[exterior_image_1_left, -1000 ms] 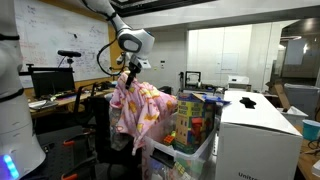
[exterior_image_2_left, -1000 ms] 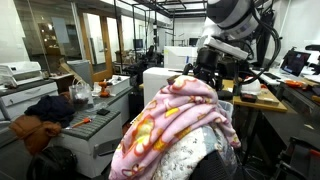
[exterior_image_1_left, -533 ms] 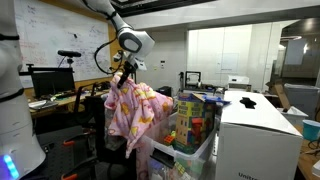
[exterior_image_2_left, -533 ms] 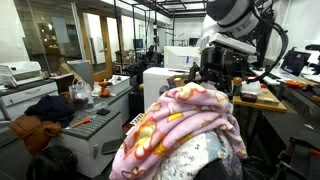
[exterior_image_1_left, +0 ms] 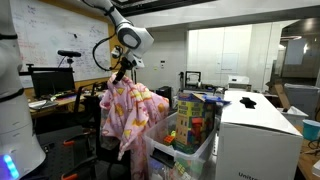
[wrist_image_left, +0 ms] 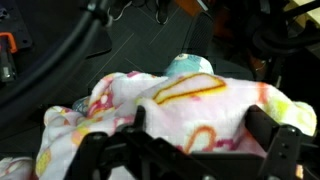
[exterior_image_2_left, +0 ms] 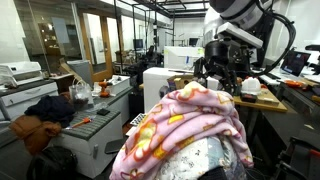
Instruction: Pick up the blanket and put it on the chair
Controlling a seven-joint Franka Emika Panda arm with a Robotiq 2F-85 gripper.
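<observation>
Blanket point(exterior_image_1_left: 130, 112) hides most of chair point(exterior_image_1_left: 106, 150); gripper point(exterior_image_1_left: 119, 75) spread above

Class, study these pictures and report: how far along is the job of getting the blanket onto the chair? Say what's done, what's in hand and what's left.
Done: the blanket lies draped over the backrest of the chair, hanging down its sides. In hand: the gripper hovers just above the blanket with jaws wide apart, gripping nothing. Left: probably only lifting the arm clear.
</observation>
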